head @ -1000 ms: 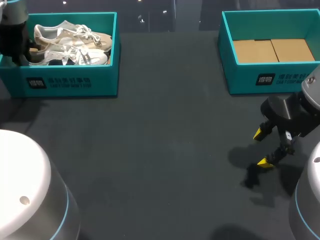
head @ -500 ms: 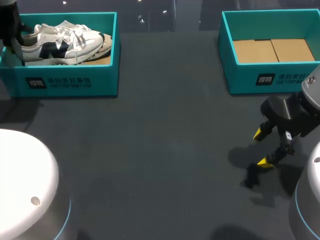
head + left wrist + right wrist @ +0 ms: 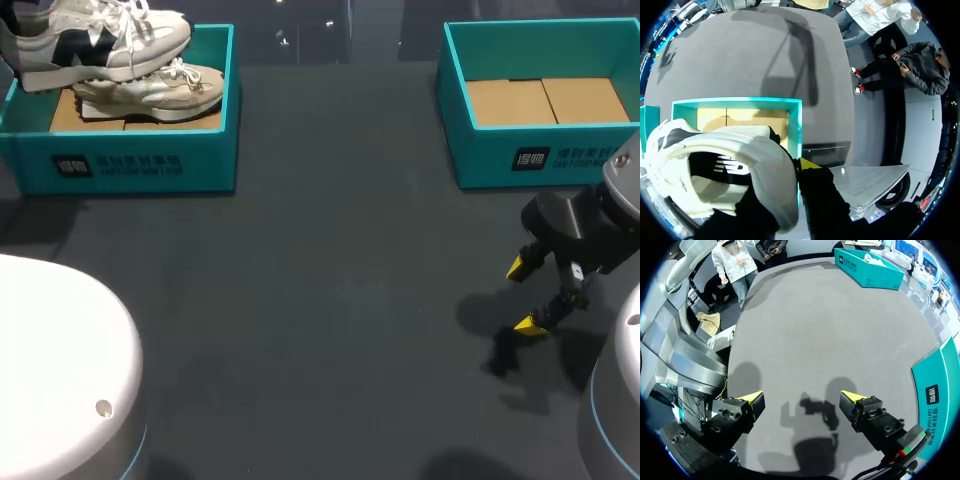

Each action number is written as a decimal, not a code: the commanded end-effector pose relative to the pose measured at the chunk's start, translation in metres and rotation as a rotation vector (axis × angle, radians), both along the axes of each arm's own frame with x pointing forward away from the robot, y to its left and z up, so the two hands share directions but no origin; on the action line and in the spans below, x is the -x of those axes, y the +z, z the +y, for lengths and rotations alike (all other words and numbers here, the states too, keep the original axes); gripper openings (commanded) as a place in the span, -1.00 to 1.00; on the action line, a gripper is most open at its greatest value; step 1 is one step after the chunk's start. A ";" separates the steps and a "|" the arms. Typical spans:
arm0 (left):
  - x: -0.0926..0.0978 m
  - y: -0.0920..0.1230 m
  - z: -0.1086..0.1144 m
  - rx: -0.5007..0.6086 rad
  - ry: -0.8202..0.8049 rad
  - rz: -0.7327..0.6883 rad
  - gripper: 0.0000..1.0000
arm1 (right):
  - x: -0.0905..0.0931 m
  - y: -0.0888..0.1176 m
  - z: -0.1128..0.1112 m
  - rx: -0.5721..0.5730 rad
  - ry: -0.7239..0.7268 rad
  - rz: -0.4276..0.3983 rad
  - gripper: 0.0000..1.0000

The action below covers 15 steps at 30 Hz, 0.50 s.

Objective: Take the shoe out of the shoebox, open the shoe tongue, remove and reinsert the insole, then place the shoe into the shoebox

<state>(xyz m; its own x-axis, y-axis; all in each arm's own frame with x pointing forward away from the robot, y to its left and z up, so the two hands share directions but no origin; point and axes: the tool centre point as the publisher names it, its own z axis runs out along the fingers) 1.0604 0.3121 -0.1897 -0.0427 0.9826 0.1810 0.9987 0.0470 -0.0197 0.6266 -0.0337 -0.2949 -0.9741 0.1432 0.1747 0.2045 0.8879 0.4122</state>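
Dark table (image 3: 330, 300), left claw (image 3: 791, 172) gripping white shoe (image 3: 100, 35) above shoebox (image 3: 140, 165), right claw (image 3: 528, 296) wide

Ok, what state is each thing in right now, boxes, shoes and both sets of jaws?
left shoebox: open, no lid, one shoe inside
right shoebox: open, no lid, empty
lifted shoe: raised above the left shoebox, held at the heel
second shoe: lying in the left shoebox, laced
left jaws: shut on the lifted shoe
right jaws: open, holding nothing
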 end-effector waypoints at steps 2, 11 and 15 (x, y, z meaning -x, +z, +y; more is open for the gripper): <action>0.005 0.040 -0.005 -0.007 0.005 0.001 -1.00 | 0.001 -0.001 0.001 0.003 -0.002 -0.003 1.00; 0.036 0.081 -0.020 -0.024 -0.020 -0.018 -1.00 | 0.001 -0.001 0.001 0.003 -0.002 -0.003 1.00; 0.058 0.088 -0.033 -0.037 -0.035 -0.021 -1.00 | 0.001 -0.001 0.001 0.003 -0.002 -0.003 1.00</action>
